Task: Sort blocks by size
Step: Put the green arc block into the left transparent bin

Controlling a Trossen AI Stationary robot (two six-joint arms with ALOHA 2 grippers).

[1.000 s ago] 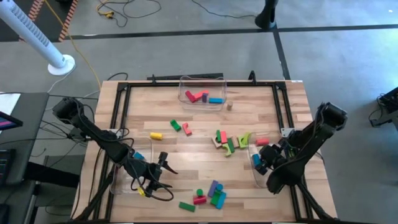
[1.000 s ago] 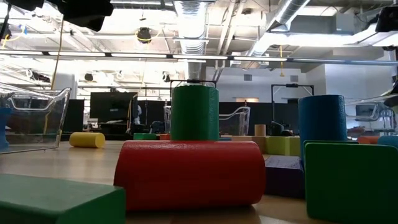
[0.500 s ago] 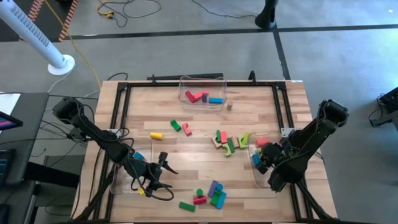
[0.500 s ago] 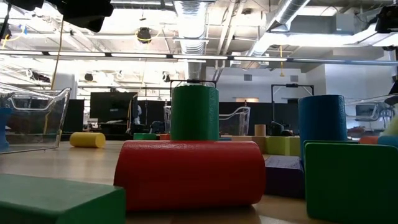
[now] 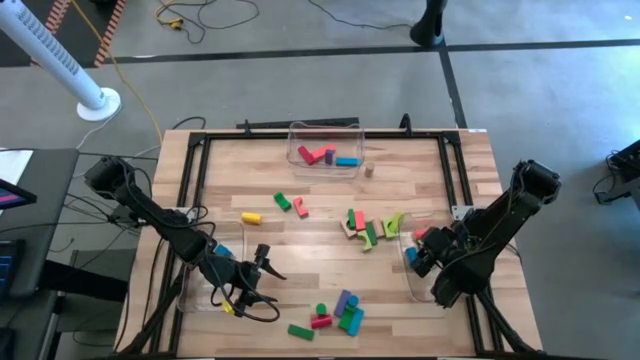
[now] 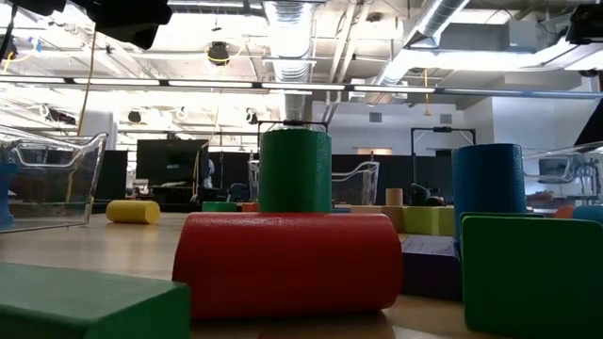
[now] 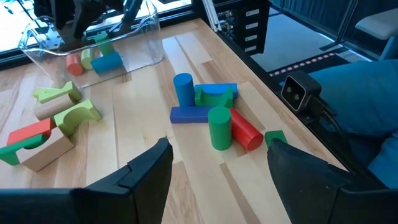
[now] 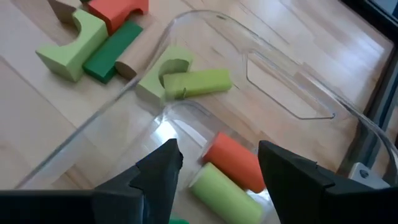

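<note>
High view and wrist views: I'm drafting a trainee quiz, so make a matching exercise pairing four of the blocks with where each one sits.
1. yellow cylinder block
2. red cylinder block touching a light green cylinder
3. small tan block
4. upright green cylinder block

A. in the near-edge cluster of blocks
B. inside the right clear plastic bin
C. beside the far clear plastic bin
D. alone on the wooden table, left of centre

Pairs: 1-D, 2-B, 3-C, 4-A.

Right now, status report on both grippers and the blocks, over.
Right gripper open over right bin, nothing held. Left gripper open, empty, near front-left. Blocks loose mid-table. Nothing blocking.
</note>
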